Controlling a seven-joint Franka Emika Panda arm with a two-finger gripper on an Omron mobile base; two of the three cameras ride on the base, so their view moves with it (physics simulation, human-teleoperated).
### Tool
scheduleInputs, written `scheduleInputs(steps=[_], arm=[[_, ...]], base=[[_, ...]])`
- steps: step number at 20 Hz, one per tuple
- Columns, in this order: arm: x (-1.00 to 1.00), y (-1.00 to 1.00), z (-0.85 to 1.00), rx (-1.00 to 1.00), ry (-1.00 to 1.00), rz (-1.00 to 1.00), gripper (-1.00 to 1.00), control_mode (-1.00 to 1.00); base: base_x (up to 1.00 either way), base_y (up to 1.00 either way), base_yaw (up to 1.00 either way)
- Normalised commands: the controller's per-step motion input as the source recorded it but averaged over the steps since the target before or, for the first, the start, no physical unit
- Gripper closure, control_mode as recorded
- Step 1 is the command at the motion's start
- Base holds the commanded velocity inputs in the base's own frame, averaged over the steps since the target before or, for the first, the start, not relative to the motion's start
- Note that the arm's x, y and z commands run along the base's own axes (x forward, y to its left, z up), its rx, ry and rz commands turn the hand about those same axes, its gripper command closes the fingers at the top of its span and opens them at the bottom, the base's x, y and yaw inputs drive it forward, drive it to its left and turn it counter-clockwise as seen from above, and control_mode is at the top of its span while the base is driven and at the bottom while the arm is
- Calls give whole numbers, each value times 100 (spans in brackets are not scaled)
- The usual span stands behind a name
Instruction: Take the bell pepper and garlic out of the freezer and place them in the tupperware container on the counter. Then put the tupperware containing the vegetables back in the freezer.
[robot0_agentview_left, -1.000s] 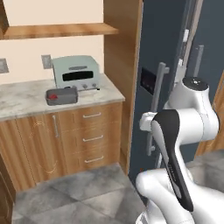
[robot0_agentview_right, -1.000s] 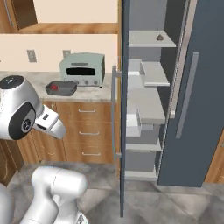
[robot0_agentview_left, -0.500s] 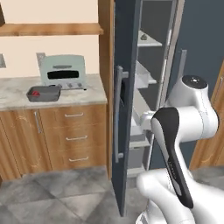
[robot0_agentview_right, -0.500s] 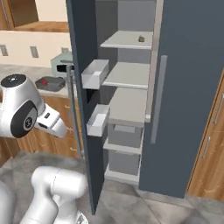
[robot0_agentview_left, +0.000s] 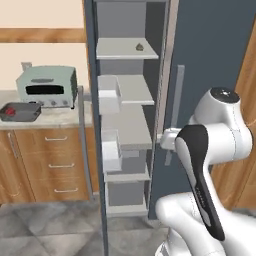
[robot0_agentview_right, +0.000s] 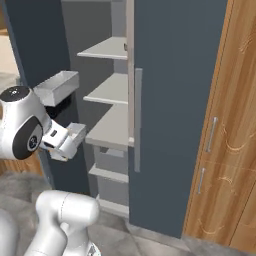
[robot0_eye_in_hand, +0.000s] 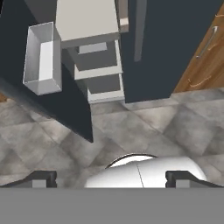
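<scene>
the freezer stands with its left door swung wide, and its light grey shelves show inside. the garlic sits alone on the top shelf of the freezer, near the right side of that shelf. white door bins hang on the inside of the open door, one above the other.

to the left of the freezer is the bench, with wooden drawers under it. the tupperware container rests on the bench, well apart from the freezer, just in front of a grey-green toaster oven. the bell pepper is a small red lump lying inside the tupperware container.

the arm bends in front of the freezer's shut right door. in the hand view the end effector points down at the grey tiled floor in front of the freezer, with its two dark fingertips spread wide and nothing between them. one white door bin shows above them in that view, next to the freezer's lower shelves.
</scene>
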Motion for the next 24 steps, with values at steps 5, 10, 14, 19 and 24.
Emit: scheduleInputs(steps=[5, 10, 14, 19, 24], arm=[[0, 0, 0, 0, 0, 0, -100, 100], [0, 0, 0, 0, 0, 0, -100, 100], [0, 0, 0, 0, 0, 0, -100, 100], [0, 0, 0, 0, 0, 0, -100, 100], [0, 0, 0, 0, 0, 0, -100, 100]], base=[[88, -37, -1], [71, -4, -9], [60, 0, -14], [41, 6, -15], [34, 11, -17]])
